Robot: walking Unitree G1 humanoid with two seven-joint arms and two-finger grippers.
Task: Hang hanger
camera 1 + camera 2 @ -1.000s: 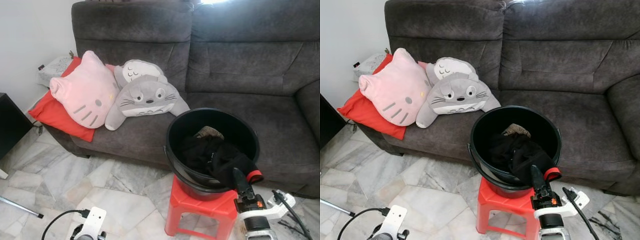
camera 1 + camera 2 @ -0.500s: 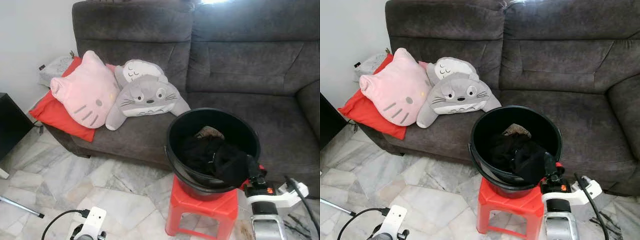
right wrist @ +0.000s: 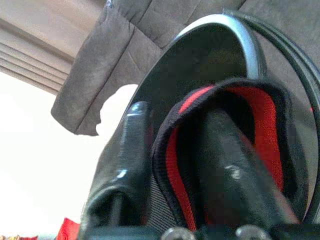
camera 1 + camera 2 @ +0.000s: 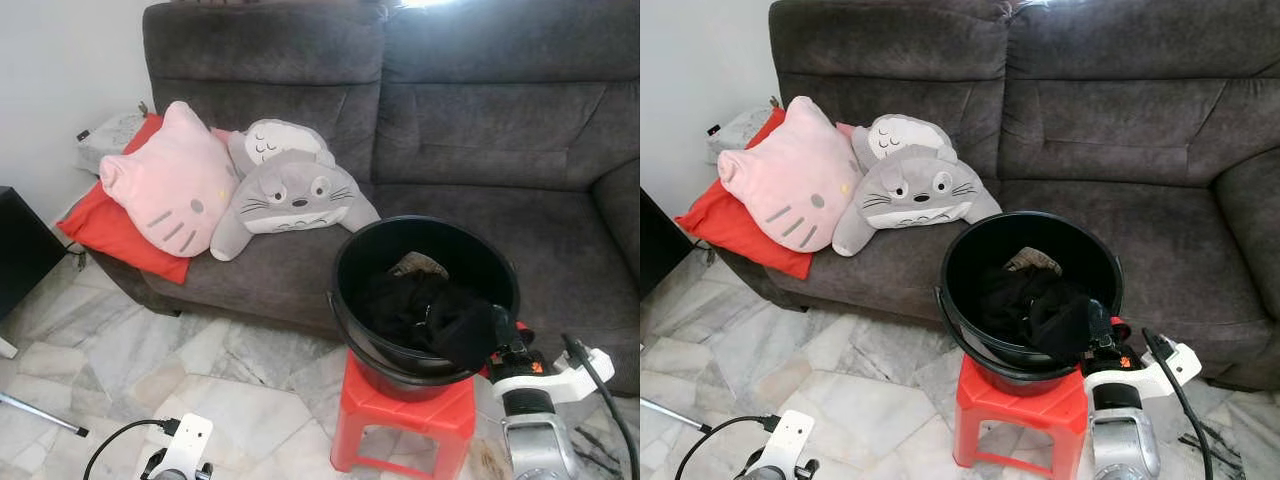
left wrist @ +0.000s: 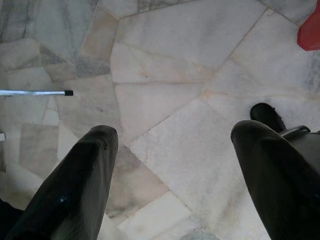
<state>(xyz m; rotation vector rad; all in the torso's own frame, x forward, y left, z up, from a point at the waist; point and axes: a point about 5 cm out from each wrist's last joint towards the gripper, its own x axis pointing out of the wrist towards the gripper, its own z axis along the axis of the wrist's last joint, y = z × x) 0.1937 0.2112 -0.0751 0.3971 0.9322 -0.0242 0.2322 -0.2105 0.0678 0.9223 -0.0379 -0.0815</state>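
Black plastic, round and deep, the bucket (image 4: 424, 290) sits on a red stool (image 4: 400, 420) just in front of a dark grey sofa (image 4: 480, 130), with a heap of dark clothing (image 4: 420, 310) inside it. At the bucket's near right rim, the robot's right gripper (image 4: 503, 330) is open around the edge of a black garment's red-lined cuff (image 3: 225, 145); the right wrist view shows one black finger (image 3: 235, 175) tucked inside the red lining and the other on the outside, the fabric loose between them, with the bucket's rim curving just behind. A tan piece of cloth (image 4: 418, 265) lies at the back of the heap. No hanger can be made out among the clothes.

The left gripper (image 5: 175, 165) hangs idle low at the robot's left, its two fingers spread wide apart over the pale marble floor (image 5: 165, 100), holding nothing. A thin metal rod with a black tip (image 5: 35, 92) lies on the tiles nearby.

On the sofa's left seat rest a pink cat-face cushion (image 4: 170, 185), a red pillow (image 4: 105, 230) beneath it, and a grey plush cushion (image 4: 290, 195) leaning beside them.
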